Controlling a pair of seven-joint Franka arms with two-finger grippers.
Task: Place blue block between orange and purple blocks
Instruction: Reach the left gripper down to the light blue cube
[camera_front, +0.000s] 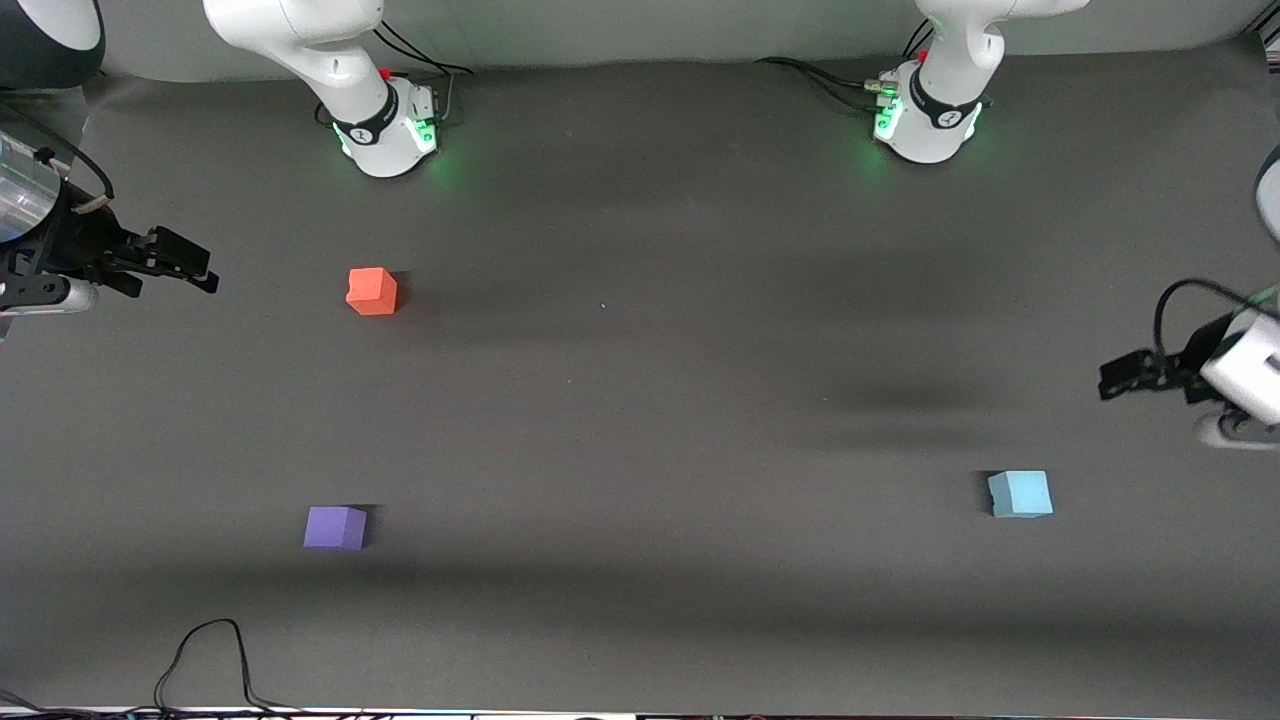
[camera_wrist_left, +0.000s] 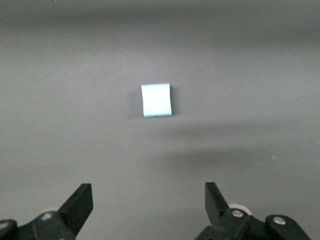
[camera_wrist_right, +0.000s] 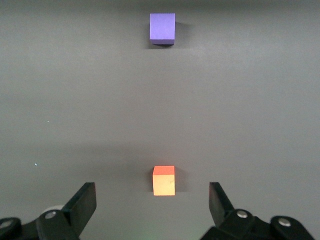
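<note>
My left claw (camera_wrist_left: 147, 202) hung wide open and empty above the blue block (camera_front: 1020, 494), which lay at the left arm's end of the counter (camera_front: 640, 420); my right claw (camera_wrist_right: 152, 204), also open, waited; the block looked light and soft, best pinched across opposite flat faces

Left gripper (camera_front: 1108, 379) raised, fingers apparently spread; right gripper (camera_front: 205, 273) likewise.
</note>
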